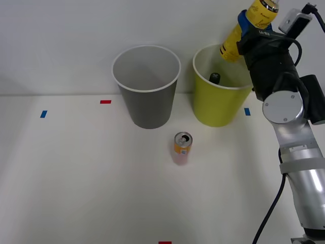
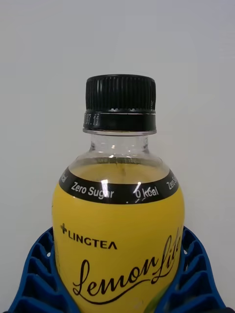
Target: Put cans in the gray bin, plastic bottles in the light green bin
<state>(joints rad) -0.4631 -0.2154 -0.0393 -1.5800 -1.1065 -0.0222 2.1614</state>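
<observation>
My right gripper [image 1: 242, 26] is shut on a plastic bottle [image 1: 231, 42] with a yellow label and black cap. It holds the bottle tilted, cap up-right, over the rim of the light green bin [image 1: 216, 108]. In the right wrist view the bottle [image 2: 117, 230] sits between the blue ribbed fingers [image 2: 39, 274]. A black cap of another bottle [image 1: 215, 77] shows inside the light green bin. The gray bin [image 1: 148, 107] stands to its left. One orange can [image 1: 183, 145] stands upright on the table in front of the gap between the two bins.
Both bins stand close to the white back wall. Small tape marks lie on the white table: blue [image 1: 43, 114], red [image 1: 105, 101], blue [image 1: 247, 111], red [image 1: 165, 242]. A black cable [image 1: 271, 208] hangs beside my right arm.
</observation>
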